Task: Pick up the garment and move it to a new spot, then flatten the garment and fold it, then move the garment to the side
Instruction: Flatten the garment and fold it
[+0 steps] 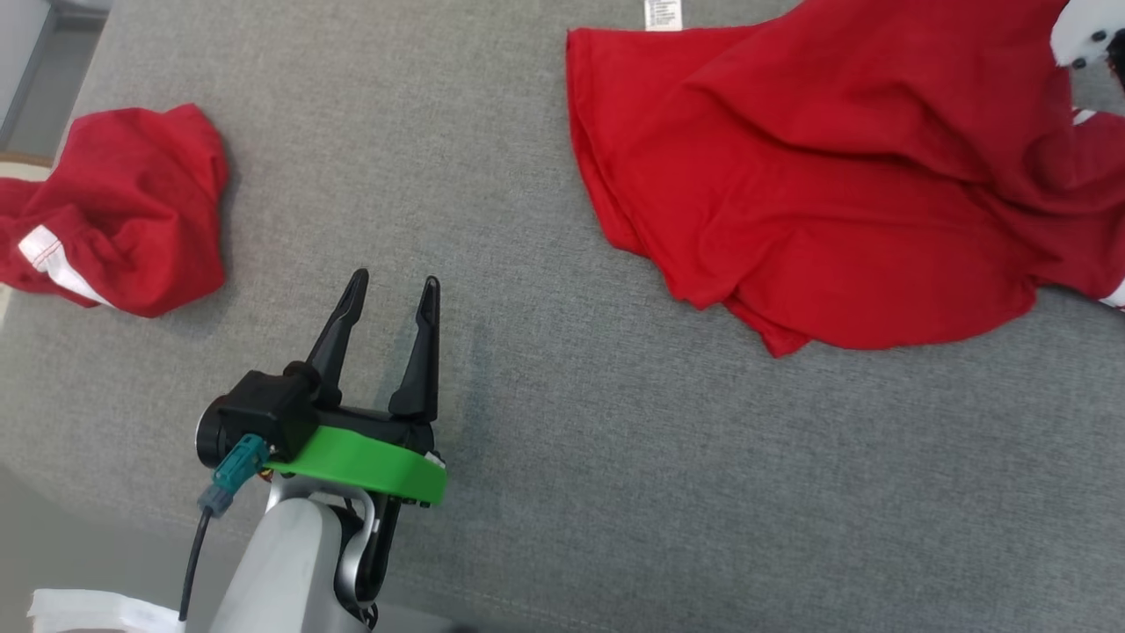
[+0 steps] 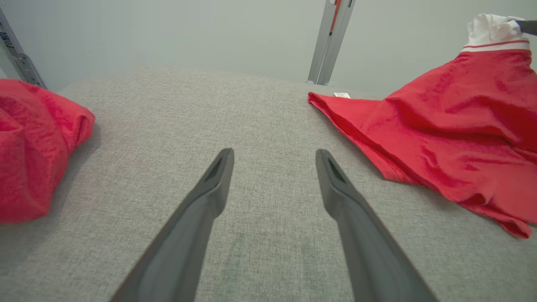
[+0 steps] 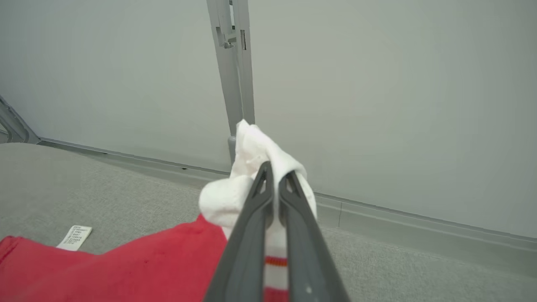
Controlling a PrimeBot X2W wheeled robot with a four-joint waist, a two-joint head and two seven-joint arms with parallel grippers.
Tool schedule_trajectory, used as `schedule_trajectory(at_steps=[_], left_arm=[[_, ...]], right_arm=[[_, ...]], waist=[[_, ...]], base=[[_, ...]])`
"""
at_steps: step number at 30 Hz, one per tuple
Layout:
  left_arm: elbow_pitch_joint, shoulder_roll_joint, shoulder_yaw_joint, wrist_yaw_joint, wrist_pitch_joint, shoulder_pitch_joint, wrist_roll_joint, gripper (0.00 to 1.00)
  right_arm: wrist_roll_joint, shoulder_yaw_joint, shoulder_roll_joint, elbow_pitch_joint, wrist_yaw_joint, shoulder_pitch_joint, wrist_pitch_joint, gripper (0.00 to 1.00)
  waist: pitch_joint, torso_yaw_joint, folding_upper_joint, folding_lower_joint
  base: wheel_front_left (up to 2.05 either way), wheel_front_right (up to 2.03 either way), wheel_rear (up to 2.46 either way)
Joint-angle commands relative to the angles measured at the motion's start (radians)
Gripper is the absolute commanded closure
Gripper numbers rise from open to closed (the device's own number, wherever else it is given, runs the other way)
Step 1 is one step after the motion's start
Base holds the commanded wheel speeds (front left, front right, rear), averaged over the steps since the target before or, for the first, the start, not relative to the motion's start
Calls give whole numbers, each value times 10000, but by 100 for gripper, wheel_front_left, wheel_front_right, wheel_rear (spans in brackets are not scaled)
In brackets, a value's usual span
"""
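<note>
The red garment (image 1: 835, 193) lies rumpled on the far right part of the grey worktop (image 1: 562, 440). Its hem is spread toward the middle, and a white label (image 1: 664, 13) sits at the far edge. The right claw (image 3: 275, 176) is pressed together on the garment's white trim (image 3: 247, 167). It holds that end up off the worktop while the rest of the cloth slopes down and rests on it.

The left claw (image 1: 395, 281) hangs over bare worktop near the front edge, left of centre. Its fingers are wide apart, with nothing between them and nothing touching them. A second red cloth (image 1: 123, 211), bunched up and showing a white band, lies at the left edge, well apart from the garment. Past the far edge stand a pale wall (image 3: 377, 105) and a grey post (image 3: 235, 63).
</note>
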Motion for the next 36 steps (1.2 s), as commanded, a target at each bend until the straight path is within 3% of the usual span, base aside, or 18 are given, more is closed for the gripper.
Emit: schedule_trajectory(at_steps=[1, 8, 9, 10, 18, 27, 36], left_arm=[[31, -20, -37, -26, 10, -211, -72, 0], [64, -25, -380, -26, 10, -521, -61, 0], [63, -26, -413, -26, 10, -554, -42, 0], [71, -27, -435, -26, 10, -575, -14, 0], [170, 16, -302, -26, 10, -304, 84, 0], [212, 206, -50, -26, 10, 298, 186, 0], [110, 341, 69, -24, 10, 690, 248, 0]], right_arm=[[-171, 42, -141, 282, -1, -387, -424, 100], [-824, 473, -493, 1878, -3, -1550, -1916, 100], [-894, 416, -525, 2198, -3, -1651, -1990, 62], [-895, 362, -487, 2589, -3, -1709, -1951, 0], [-742, 755, 46, 3542, -1, -1661, -2732, 0], [513, 1564, 540, 2831, -3, 89, -3098, 0], [1396, 2673, 93, 2363, -3, 2055, -1536, 0]], waist=[[345, 282, 0, 0], [569, 449, 0, 0], [597, 469, 0, 0], [607, 479, 0, 0], [34, 109, 0, 0], [-1446, -1029, 0, 0], [-1962, -1758, 0, 0]], base=[[0, 0, 0], [0, 0, 0], [0, 0, 0], [0, 0, 0], [0, 0, 0], [0, 0, 0], [0, 0, 0]])
